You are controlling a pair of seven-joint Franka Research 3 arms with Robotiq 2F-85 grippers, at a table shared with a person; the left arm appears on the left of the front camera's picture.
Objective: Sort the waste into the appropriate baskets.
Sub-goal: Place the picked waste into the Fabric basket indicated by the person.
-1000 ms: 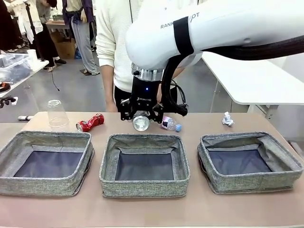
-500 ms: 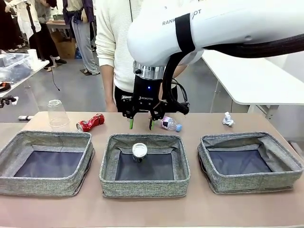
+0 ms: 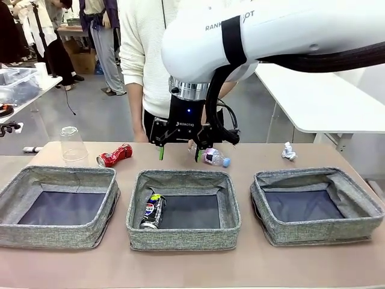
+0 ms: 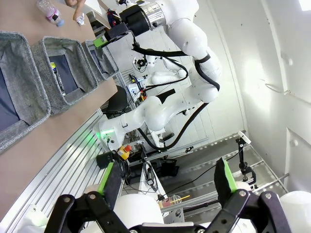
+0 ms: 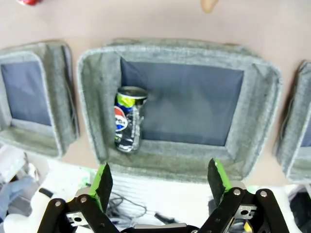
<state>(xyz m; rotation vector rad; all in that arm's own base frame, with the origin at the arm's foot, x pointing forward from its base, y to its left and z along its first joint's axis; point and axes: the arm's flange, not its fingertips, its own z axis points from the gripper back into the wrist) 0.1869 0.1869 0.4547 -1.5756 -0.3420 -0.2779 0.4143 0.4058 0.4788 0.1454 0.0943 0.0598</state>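
Both spread, empty: left gripper (image 4: 166, 175), right gripper (image 5: 159, 172); dark can (image 5: 128, 127) in middle basket (image 5: 180, 162), logo legible in right wrist view.

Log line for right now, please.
right gripper: open, above middle basket | dark can: lying in middle basket | left gripper: open, empty | on table: red can, cup, bottle, paper wad

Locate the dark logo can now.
In the front view the dark logo can lies on its side in the middle basket, against its left wall, below the open right tool.

Can (image 3: 153, 211) in middle basket (image 3: 183, 238)
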